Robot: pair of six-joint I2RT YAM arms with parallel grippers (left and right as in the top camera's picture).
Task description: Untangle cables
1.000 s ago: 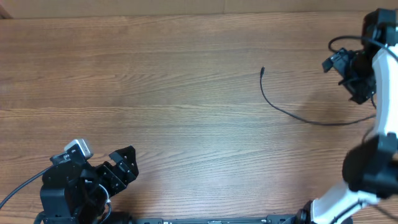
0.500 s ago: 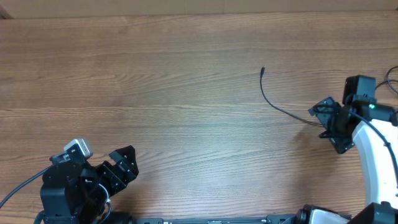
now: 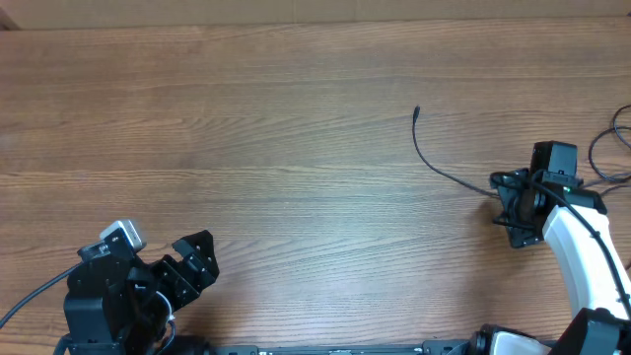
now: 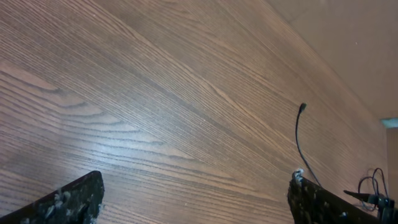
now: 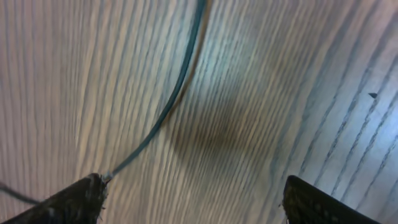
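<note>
A thin black cable [image 3: 434, 163] lies on the wooden table right of centre. Its plug tip [image 3: 416, 113] points away from me and the cord curves toward my right gripper [image 3: 503, 202]. That gripper is open, low over the cord's near end. In the right wrist view the cable [image 5: 171, 102] runs down to the left finger, with nothing between the fingers [image 5: 193, 199]. My left gripper [image 3: 195, 261] is open and empty at the near left. The left wrist view [image 4: 196, 196] shows the cable [image 4: 297, 134] far off. More thin cable [image 3: 606, 158] loops at the right edge.
The wooden table [image 3: 246, 128] stretches to a far edge along the top of the overhead view. The left arm's base and wiring [image 3: 99, 306] sit at the near left corner. The right arm's white link [image 3: 577, 251] runs along the right side.
My right gripper has come down from the far right corner toward me and now sits low over the near end of the cable. The left arm and the cable tip have not moved.
</note>
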